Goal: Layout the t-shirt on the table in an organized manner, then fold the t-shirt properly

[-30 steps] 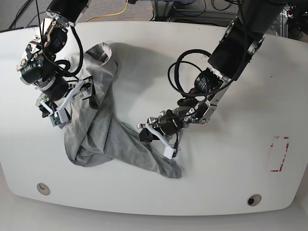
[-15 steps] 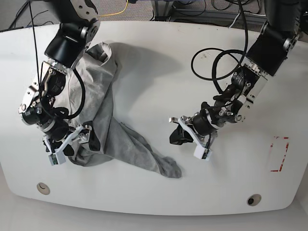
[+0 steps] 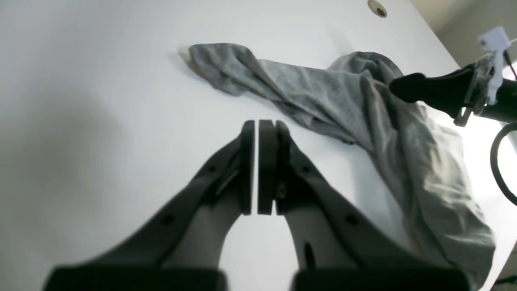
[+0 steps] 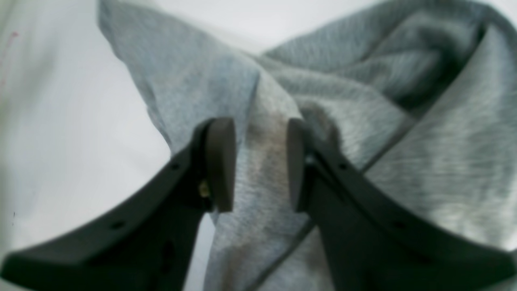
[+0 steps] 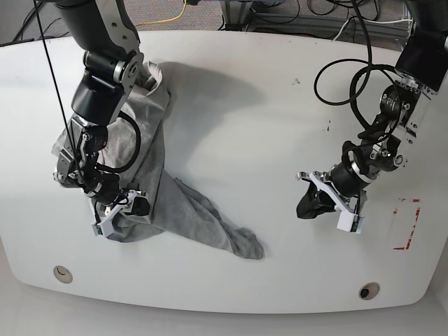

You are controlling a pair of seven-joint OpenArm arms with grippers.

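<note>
Probably a robotics lab: floor cables (image 5: 168, 17) behind white table (image 5: 231, 126)

Beyond the far curved edge of the white counter (image 5: 231, 77), grey speckled carpet floor (image 5: 161, 10) shows, strewn with black cables (image 5: 294, 10) and one yellow cable (image 5: 171, 19), a dark metal frame (image 5: 238, 15) behind centre; light glares bright off the glossy surface.

t-shirt (image 5: 157, 189): 1 | table (image 5: 238, 140): 1 | grommet holes (image 5: 63, 274): 2 | red dashed mark (image 5: 406, 224): 1 | arms: 2
</note>
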